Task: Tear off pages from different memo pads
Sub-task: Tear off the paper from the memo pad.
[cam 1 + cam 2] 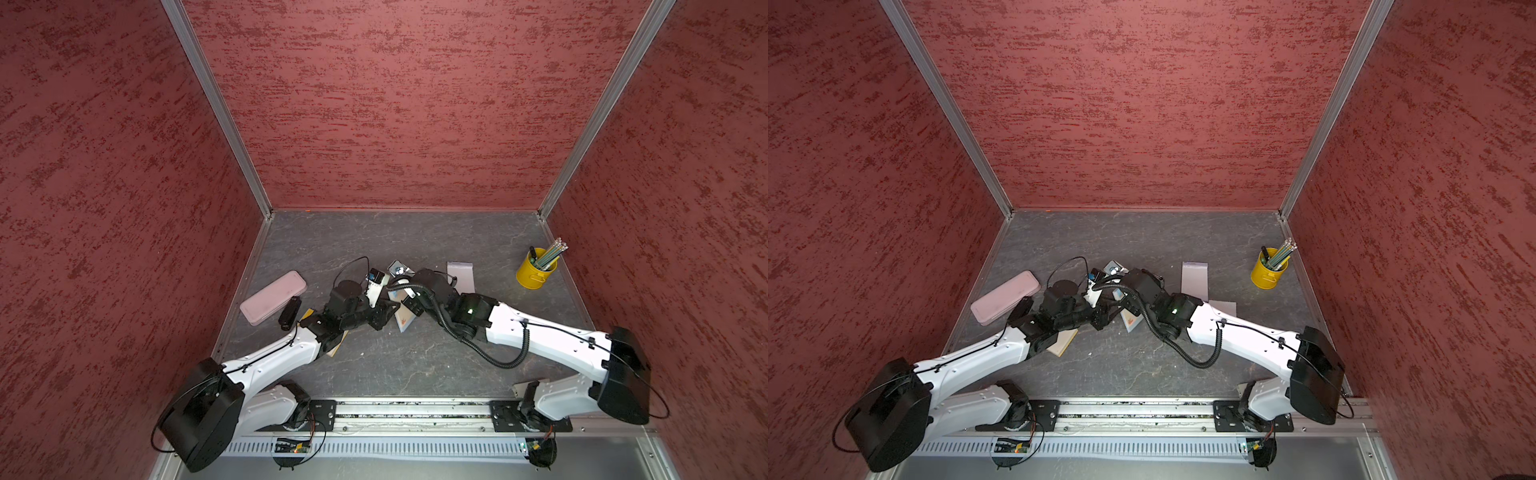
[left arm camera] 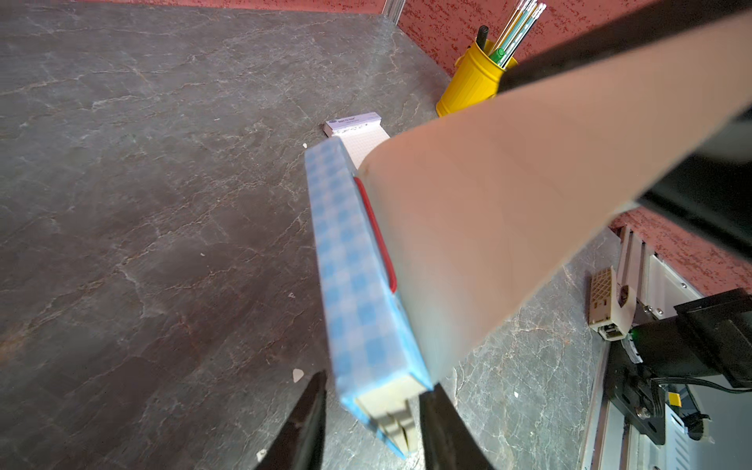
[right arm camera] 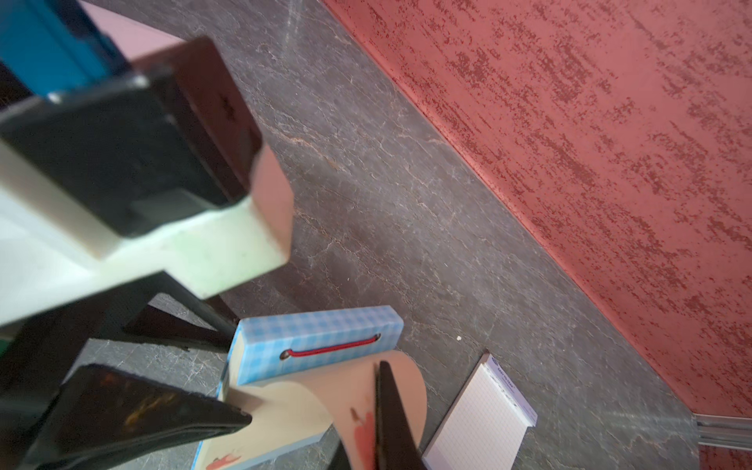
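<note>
The blue-bordered memo pad [image 2: 354, 264] is held up above mid-table between both arms, also visible in a top view [image 1: 405, 323]. Its cream top page [image 2: 529, 195] with a red mark is peeled up and curled. My right gripper [image 3: 386, 407] is shut on that page. My left gripper [image 2: 378, 382] straddles the pad's end, jaws apart: one finger [image 2: 443, 423] touches the pad, and a gap shows on the other side. The lavender memo pad [image 3: 480, 419] lies flat beyond. The cream memo pad [image 1: 1064, 341] is mostly hidden under my left arm. A loose lavender page [image 1: 1223, 308] lies by my right arm.
A pink rounded case [image 1: 272, 297] and a small black object [image 1: 289, 312] lie at the left. A yellow cup of pencils [image 1: 536, 269] stands at the back right near the wall. Red walls enclose three sides; a metal rail [image 1: 407, 411] runs along the front.
</note>
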Controlling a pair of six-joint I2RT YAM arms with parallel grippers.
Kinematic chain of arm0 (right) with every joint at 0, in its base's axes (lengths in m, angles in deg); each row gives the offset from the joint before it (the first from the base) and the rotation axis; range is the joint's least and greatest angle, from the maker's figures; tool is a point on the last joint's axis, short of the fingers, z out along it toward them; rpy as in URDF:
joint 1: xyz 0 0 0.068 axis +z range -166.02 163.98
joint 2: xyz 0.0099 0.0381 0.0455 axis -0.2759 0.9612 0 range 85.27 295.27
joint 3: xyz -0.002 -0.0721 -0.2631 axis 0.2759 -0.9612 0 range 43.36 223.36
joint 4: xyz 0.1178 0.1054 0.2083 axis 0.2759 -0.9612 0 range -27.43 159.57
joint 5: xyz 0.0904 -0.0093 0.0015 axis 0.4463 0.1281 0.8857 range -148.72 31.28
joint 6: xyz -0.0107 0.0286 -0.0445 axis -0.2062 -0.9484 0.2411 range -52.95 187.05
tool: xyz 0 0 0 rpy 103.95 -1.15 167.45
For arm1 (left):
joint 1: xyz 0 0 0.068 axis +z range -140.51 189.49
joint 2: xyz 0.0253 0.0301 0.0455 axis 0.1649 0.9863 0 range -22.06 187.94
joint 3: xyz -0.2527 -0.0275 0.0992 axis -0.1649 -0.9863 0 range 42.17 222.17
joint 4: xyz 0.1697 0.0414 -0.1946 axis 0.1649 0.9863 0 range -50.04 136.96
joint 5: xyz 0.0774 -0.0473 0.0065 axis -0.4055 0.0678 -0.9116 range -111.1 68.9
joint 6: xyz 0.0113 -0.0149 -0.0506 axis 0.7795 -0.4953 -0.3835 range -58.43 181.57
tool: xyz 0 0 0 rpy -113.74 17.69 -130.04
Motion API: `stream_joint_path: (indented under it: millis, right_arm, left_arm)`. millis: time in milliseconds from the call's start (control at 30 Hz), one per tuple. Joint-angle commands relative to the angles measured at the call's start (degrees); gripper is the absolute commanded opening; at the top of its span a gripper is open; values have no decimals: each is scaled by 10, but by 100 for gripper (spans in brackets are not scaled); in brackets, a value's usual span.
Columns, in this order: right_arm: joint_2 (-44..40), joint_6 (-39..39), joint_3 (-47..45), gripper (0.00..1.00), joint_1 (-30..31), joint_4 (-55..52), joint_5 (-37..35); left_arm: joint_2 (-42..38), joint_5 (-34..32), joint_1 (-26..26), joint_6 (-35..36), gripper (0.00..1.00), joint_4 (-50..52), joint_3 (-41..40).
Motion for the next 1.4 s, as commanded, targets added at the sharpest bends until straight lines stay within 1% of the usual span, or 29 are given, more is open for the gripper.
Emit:
stream_joint_path:
  millis: [0, 233, 433, 633, 767, 1200, 1267, 1367]
  right_arm:
    - [-24, -7, 21, 0, -2, 6, 10]
    - [-25, -7, 20, 0, -2, 8, 8]
    - [-28, -6, 18, 0, -3, 13, -2]
    - [-23, 0, 13, 0, -5, 17, -31]
    - [-18, -6, 11, 0, -19, 16, -43]
    - [-9, -31, 2, 0, -75, 14, -25]
    - [-10, -36, -3, 0, -87, 16, -19]
    - [-10, -45, -10, 0, -111, 13, -16]
  left_arm:
    - [2, -7, -2, 4, 32, -21, 10]
    - [2, -14, 0, -5, 19, -26, 10]
    - [3, -10, 8, -23, 12, -28, 9]
    - [-2, 19, 25, -42, 5, -41, 3]
    - [-5, 40, 38, -57, 0, -55, -7]
    - [-14, 89, 72, -89, 0, -61, -15]
    - [-15, 99, 81, -100, 0, -65, -17]
    - [-18, 116, 108, -126, 0, -61, -22]
